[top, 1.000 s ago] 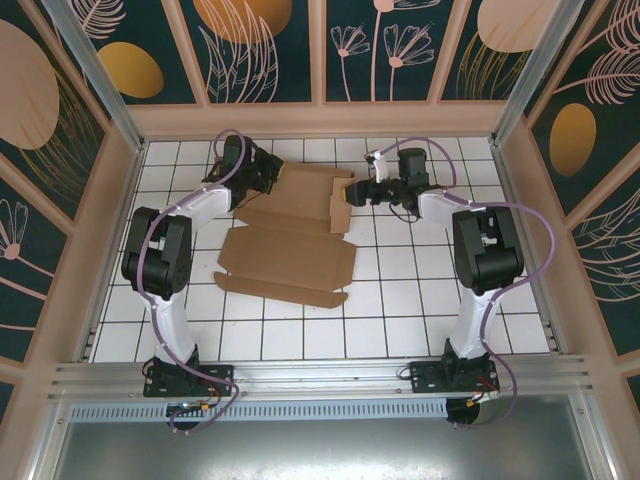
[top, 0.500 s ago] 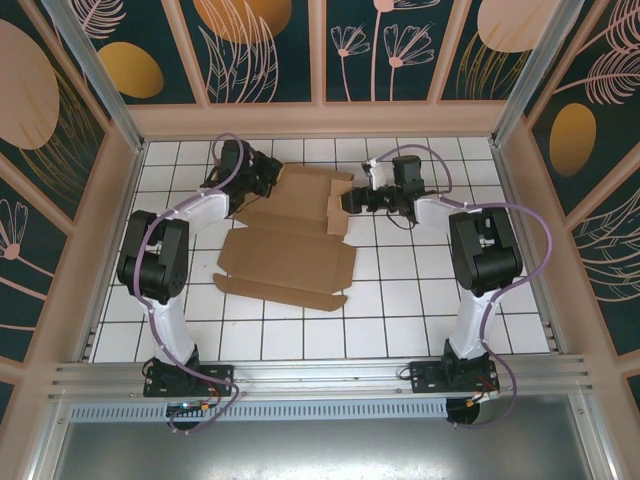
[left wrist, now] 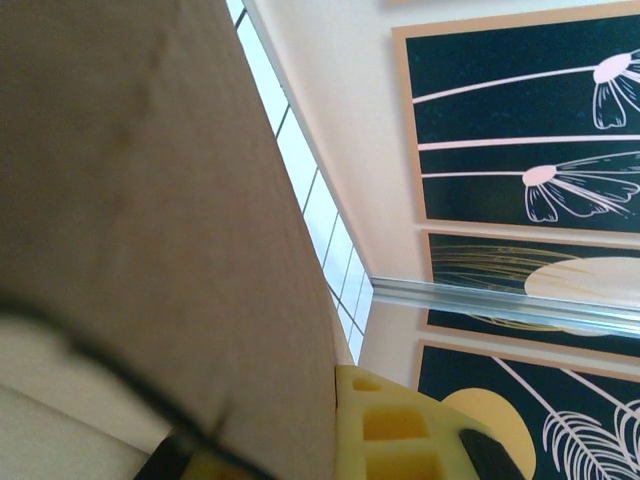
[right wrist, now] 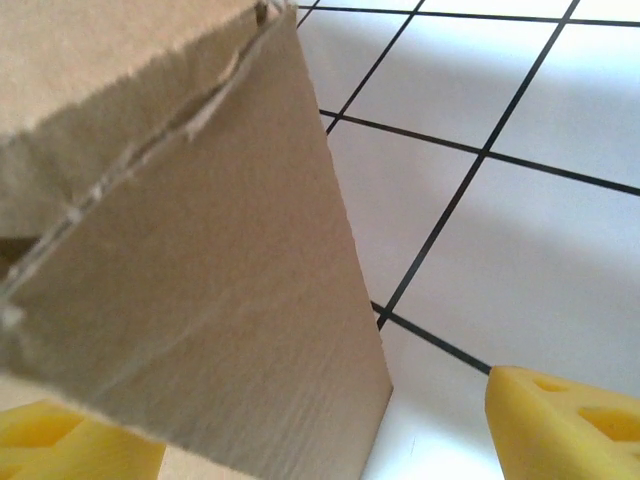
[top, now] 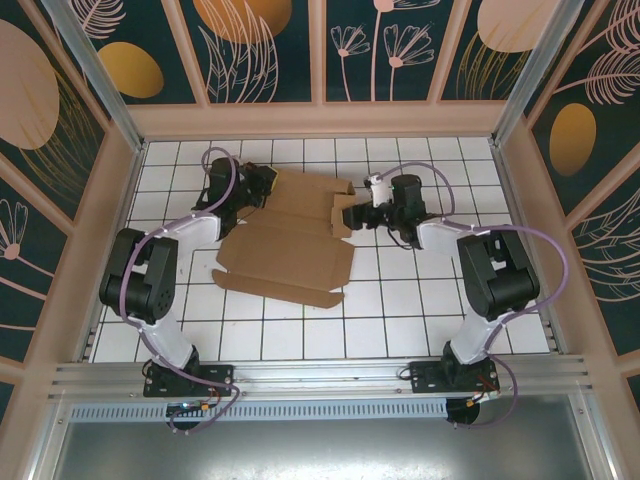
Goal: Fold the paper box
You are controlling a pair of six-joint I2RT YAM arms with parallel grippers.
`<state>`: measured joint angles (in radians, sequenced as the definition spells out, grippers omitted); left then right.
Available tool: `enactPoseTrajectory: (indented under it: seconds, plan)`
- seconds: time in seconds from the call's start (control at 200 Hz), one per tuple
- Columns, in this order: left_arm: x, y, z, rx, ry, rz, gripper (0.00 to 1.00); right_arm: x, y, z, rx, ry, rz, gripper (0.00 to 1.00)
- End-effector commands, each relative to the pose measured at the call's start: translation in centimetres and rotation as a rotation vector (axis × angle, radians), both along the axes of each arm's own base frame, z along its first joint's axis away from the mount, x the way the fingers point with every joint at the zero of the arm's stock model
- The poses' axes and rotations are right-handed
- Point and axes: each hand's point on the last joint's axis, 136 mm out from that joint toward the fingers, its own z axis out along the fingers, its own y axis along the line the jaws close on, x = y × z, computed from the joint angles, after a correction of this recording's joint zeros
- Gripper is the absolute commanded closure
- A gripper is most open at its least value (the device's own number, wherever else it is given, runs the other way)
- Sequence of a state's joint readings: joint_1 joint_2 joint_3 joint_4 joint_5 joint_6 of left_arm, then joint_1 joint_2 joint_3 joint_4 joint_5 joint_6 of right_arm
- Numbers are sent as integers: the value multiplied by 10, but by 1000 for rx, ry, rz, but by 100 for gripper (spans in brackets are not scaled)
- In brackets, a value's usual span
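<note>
Our left gripper (top: 262, 187) pinches the paper box (top: 290, 258) at its far edge to steady it, while our right gripper (top: 350, 214) holds its fingers (right wrist: 565, 425) spread astride a raised flap (right wrist: 230, 300), apparently to fold it.

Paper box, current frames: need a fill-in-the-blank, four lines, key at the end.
The paper box is brown ___.
It lies on a table of white ___.
The right tool is ___ around a raised flap.
The left tool is ___ on the box's far-left edge.
Missing: cardboard; tiles; open; shut.
</note>
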<state>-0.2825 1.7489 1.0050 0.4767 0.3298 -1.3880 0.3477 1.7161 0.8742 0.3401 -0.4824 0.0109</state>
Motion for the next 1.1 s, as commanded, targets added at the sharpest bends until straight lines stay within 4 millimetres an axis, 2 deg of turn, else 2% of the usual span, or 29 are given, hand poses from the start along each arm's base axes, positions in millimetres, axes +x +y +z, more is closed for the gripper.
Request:
enactPoseTrajectory:
  seconds: [0.0,0.025,0.135,0.145,0.155,0.44,0.751,0.916,0.921,0.966,1.096]
  plan:
    - [-4,-4,20,5,-97,-31,100,0,-3,23,35,-103,-25,17]
    - [-9,-2,7,10,-74,-30,100,-3,-3,24,37,-113,-22,17]
    - [-15,1,-5,9,-57,-20,100,-8,-4,23,24,-125,-22,17]
    - [-16,1,5,3,-79,-20,100,-8,-4,22,22,-125,-24,17]
    - [-17,2,6,2,-81,-18,100,-8,-4,22,22,-124,-24,17]
    - [-19,3,5,-2,-77,-14,100,-13,4,0,-131,-189,-69,16]
    - [-23,3,1,-14,-76,-13,100,8,-8,10,-197,-295,-276,19]
    - [-24,3,0,-15,-77,-15,100,14,6,5,-219,-292,-254,19]
    - [-24,3,1,-16,-77,-15,100,11,12,5,-219,-294,-240,19]
    - [-24,3,1,-18,-76,-15,100,9,20,3,-227,-296,-222,18]
    - [-25,2,-1,-21,-66,-19,100,8,29,1,-227,-291,-227,18]
